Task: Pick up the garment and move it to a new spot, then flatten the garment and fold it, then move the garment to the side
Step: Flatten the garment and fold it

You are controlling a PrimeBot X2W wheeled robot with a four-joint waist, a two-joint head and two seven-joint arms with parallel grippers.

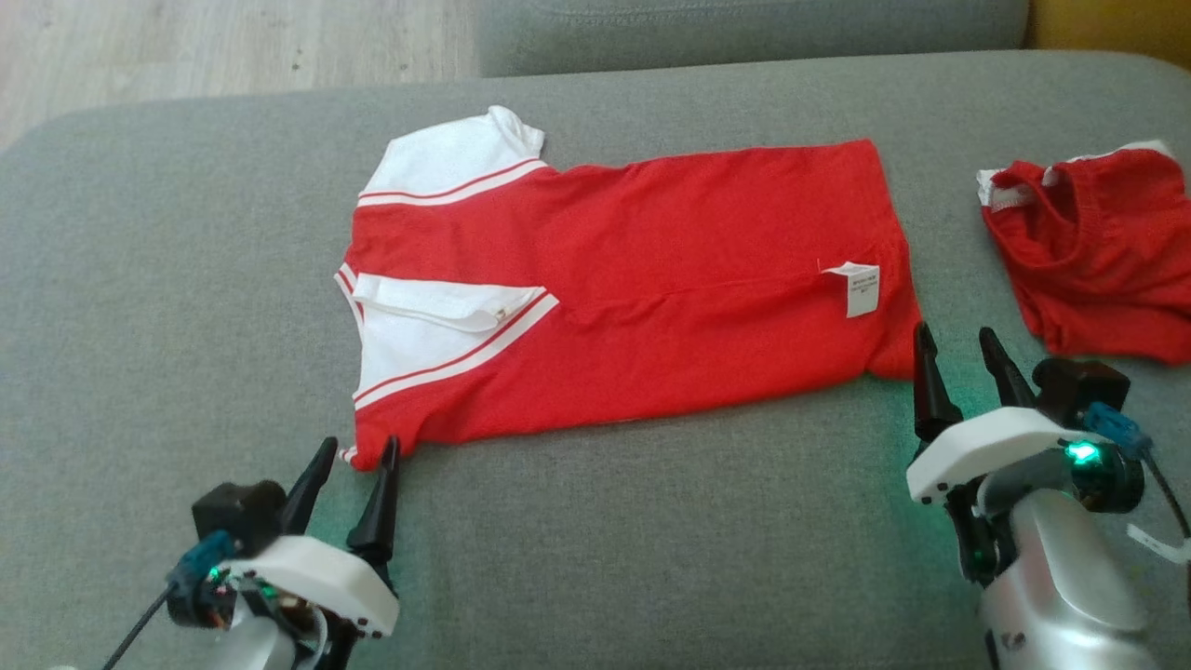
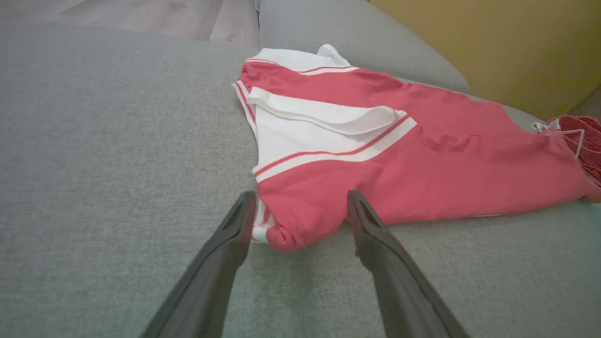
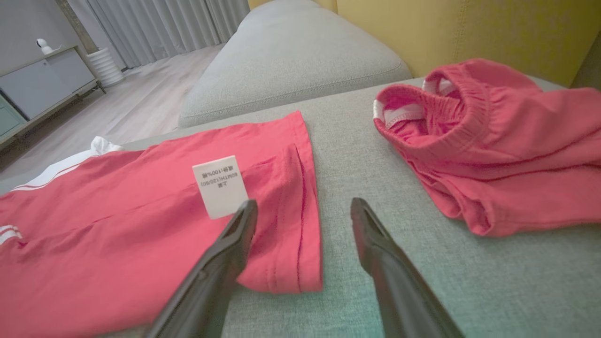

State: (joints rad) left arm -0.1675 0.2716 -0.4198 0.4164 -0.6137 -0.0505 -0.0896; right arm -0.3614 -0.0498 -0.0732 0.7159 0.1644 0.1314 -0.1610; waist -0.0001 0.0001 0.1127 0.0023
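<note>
Grey sofa cushion [image 1: 140, 279] forms the work surface, with wooden floor beyond its far edge.

1. Left gripper [image 1: 361, 445]: fingers spread fully, holding nothing. In the left wrist view, the rolled red sleeve corner [image 2: 281, 234] lies between the two fingers, on the cushion.
2. Right gripper [image 1: 954, 333]: fingers spread fully, holding nothing. In the right wrist view, its left finger stands over the hem corner [image 3: 291, 272]. Its right finger stands over bare cushion.
3. Garment [image 1: 633, 279]: a red shirt with white shoulder panels, lying flat in the middle of the cushion, directly ahead of both grippers. Its long axis runs left to right across the robot. The collar end is toward the left arm and the hem end, with a white label [image 1: 863, 287], is toward the right arm.
4. Each arm is nearest to its own end of the near edge, so a two-arm lift or fold away from the robot looks the natural option.
5. Caution: red shorts [image 1: 1098, 261] lie just beyond the right gripper, apart from the shirt.
</note>
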